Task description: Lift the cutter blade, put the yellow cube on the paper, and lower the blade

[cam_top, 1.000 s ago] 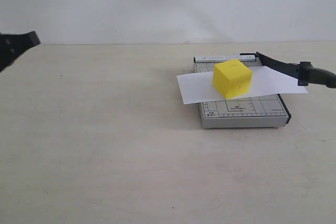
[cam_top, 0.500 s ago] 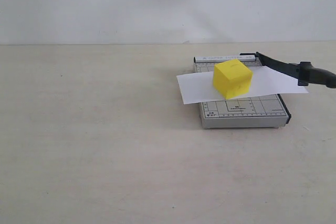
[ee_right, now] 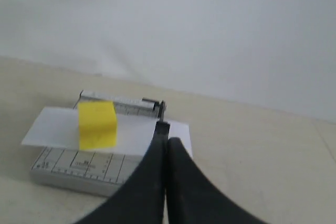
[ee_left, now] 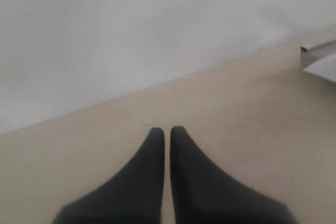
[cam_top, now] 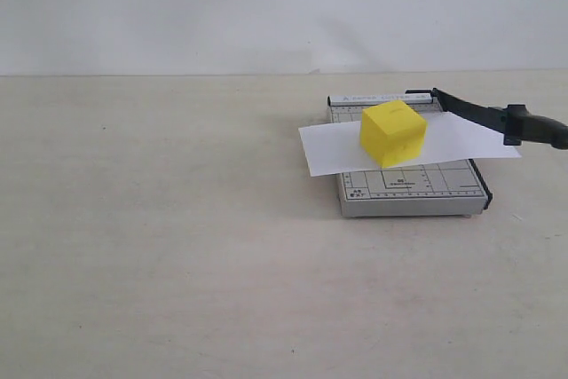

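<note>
Sitting on the paper [cam_top: 328,150] over the cutter base [cam_top: 413,194], the yellow cube [cam_top: 393,132] looks placed, the cutter blade [cam_top: 484,115] seems raised and awaits lowering, while the left gripper [ee_left: 164,130] and right gripper [ee_right: 167,141] are closed, empty.

Bright yellow solid cube [cam_top: 393,132]: matt faces, smooth, no glare; plastic or foam, cannot tell. Thin white paper strip [cam_top: 328,150]: plain, matt, uncreased. Small grey gridded cutter base [cam_top: 413,191]: smooth, dull sheen, fine black printed lines; painted metal or plastic, undetermined. Long slim black lever blade [cam_top: 484,116]: dark satin finish, thicker handle end matt. Beige tabletop [cam_top: 177,246]: matt, faintly speckled, fine-grained. White wall [cam_top: 266,6]: matt, even. Left gripper [ee_left: 167,128] and right gripper [ee_right: 167,141]: black fingers, smooth, matt, plastic-looking
</note>
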You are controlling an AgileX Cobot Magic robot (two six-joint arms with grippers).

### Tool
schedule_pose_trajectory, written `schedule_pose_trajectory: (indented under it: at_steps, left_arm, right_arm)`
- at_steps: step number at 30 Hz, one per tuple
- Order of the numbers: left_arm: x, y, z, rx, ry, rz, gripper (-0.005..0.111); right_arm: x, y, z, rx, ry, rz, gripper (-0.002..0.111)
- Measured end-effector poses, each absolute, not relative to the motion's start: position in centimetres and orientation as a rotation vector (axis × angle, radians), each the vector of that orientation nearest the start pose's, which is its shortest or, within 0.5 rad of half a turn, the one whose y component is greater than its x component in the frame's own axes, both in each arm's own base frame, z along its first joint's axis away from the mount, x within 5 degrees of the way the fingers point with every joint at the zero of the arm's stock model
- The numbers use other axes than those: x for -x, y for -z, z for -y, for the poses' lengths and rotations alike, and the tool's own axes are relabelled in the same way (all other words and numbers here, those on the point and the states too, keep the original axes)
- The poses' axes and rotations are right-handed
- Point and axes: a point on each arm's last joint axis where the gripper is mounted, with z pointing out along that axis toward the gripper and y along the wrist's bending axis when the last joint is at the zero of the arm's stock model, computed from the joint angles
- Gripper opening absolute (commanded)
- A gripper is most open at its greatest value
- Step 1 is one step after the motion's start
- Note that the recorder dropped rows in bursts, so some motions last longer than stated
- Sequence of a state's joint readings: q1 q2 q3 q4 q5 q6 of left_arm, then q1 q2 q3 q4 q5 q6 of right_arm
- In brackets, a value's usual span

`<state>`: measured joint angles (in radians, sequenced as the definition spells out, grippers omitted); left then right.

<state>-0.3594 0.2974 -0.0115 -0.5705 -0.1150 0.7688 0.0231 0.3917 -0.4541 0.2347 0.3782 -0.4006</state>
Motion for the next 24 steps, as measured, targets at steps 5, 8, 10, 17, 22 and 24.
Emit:
schedule_pose_trajectory:
  at_steps: [5, 8, 10, 17, 22, 24]
  left_arm:
    - [-8.2, -21.4, 0.4, -0.053, 0.069, -1.549, 0.004]
    - [-8.3, -21.6, -0.6, 0.029, -0.027, -1.529, 0.004]
    - [-8.3, -21.6, -0.9, 0.061, -0.040, -1.537, 0.004]
    - [-8.2, -21.4, -1.0, 0.071, -0.045, -1.548, 0.004]
    - [-8.2, -21.4, -1.0, 0.070, -0.047, -1.549, 0.004]
    - [-8.2, -21.4, -1.0, 0.072, -0.046, -1.550, 0.004]
  right_arm:
    - [-12.5, -33.1, -1.4, 0.299, -0.003, -1.941, 0.008]
    - [-14.8, -34.3, -1.6, 0.323, -0.024, -2.024, 0.028]
    - [-16.3, -34.5, -1.8, 0.336, -0.040, -2.086, 0.040]
    - [-21.2, -33.4, -2.0, 0.307, -0.084, -2.216, 0.046]
    - [-23.9, -30.7, -2.0, 0.254, -0.115, -2.322, 0.046]
    - [-24.8, -29.7, -2.0, 0.244, -0.122, -2.363, 0.046]
